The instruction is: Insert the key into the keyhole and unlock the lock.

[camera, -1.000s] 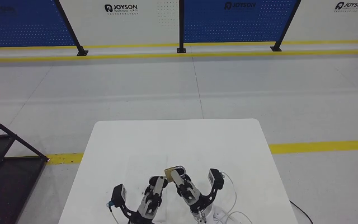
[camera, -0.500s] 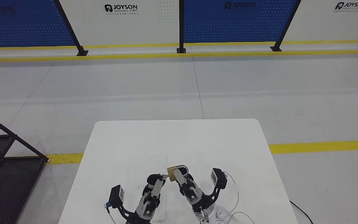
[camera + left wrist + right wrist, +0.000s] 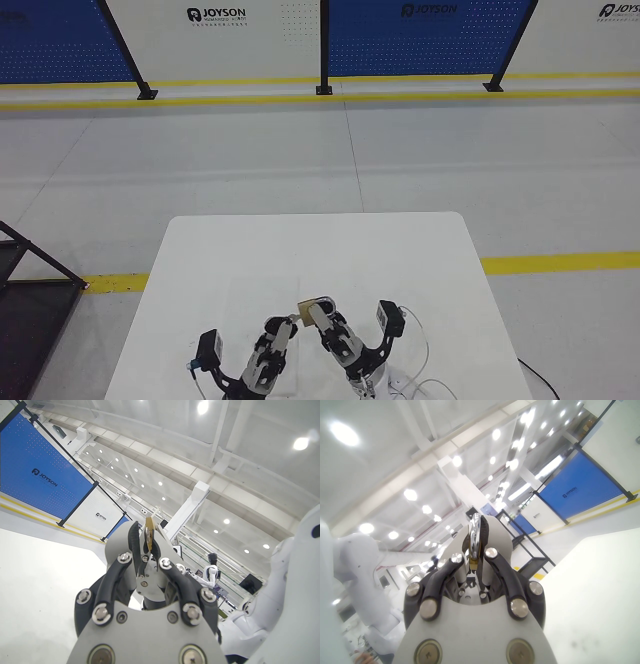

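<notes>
Left gripper (image 3: 145,528) is partly open around the key, closing (image 3: 149,536); right gripper (image 3: 480,526) is pinched around the lock (image 3: 475,536), shackle up between the pads. Both hang above the near edge of the table (image 3: 320,250), key just beside lock; whether the tip has entered, I cannot tell. Judged step: insertion. The next move calls for lining blade with keyhole, pushing in, then twisting.
</notes>
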Robot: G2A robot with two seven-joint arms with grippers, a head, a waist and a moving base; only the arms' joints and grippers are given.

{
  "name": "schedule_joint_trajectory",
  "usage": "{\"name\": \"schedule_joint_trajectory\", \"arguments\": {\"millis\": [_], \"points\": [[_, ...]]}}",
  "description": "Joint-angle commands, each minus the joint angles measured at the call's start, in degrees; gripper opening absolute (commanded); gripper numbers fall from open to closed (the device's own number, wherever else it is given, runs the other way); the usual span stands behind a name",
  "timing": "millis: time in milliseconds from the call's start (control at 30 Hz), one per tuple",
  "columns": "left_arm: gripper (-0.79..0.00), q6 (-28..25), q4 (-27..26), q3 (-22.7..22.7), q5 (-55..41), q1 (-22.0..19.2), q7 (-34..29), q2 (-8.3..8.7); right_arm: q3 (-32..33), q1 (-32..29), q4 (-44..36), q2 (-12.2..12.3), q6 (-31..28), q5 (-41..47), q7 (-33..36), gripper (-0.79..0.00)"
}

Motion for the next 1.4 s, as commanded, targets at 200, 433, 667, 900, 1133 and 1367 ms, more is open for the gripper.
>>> {"name": "schedule_joint_trajectory", "arguments": {"millis": [200, 433, 667, 900, 1133, 1367], "points": [[-0.785, 0.8, 0.3, 0.3, 0.6, -0.3, -0.3, 0.02, 0.1, 0.0, -0.2, 0.0, 0.5, 0.2, 1.7, -0.785], [-0.785, 2.0, 0.3, 0.1, 1.9, -0.4, 0.2, 0.07, 0.2, -0.3, -0.4, 0.0, 0.7, 0.2, 2.6, -0.785], [-0.603, 2.3, 0.6, 0.2, 3.2, -0.3, 1.6, 0.11, 0.4, -0.5, -0.7, 0.0, 0.9, 0.7, 3.4, -0.785], [-0.579, 2.6, 0.7, 0.4, 3.5, -0.3, 1.9, 0.18, 0.6, -0.6, -0.9, 0.1, 0.8, 1.2, 3.9, -0.785], [-0.643, 2.8, 0.8, 0.5, 3.6, -0.4, 1.9, 0.25, 0.9, -0.7, -1.0, 0.1, 0.8, 1.3, 4.3, -0.785], [-0.785, 3.4, 0.9, 0.0, 5.3, -0.5, 2.4, 0.43, 1.0, -0.8, -1.1, 0.1, 0.9, 1.4, 4.6, -0.785]]}}
